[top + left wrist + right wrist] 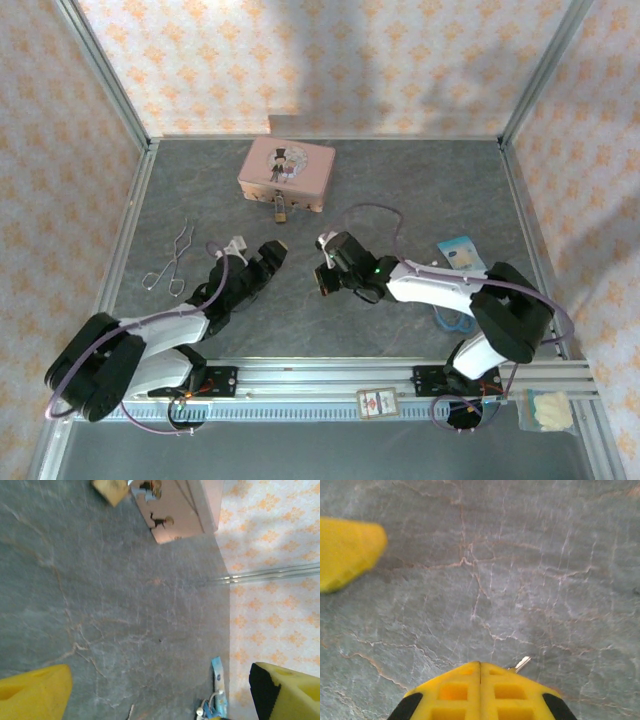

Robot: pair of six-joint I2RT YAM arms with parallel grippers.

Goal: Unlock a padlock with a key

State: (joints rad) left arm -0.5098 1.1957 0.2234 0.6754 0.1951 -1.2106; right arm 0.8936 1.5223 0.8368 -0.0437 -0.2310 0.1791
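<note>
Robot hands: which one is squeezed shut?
The right hand: its yellow fingers press together, a small silvery tip poking out. On the left hand they stand wide apart.

The top camera sits high behind the arm bases (205, 380), looking down over the grey table (420, 190) to the patterned walls (330, 60). The left wrist camera rides low and rolled sideways, facing across the table past its two yellow fingers (30, 695) toward the pink tin (180, 510), which the top view shares. The right wrist camera hangs close above the table, looking steeply down over its joined fingers (445, 685); the yellow blur (345, 550) at left is perhaps the other arm's finger.
</note>
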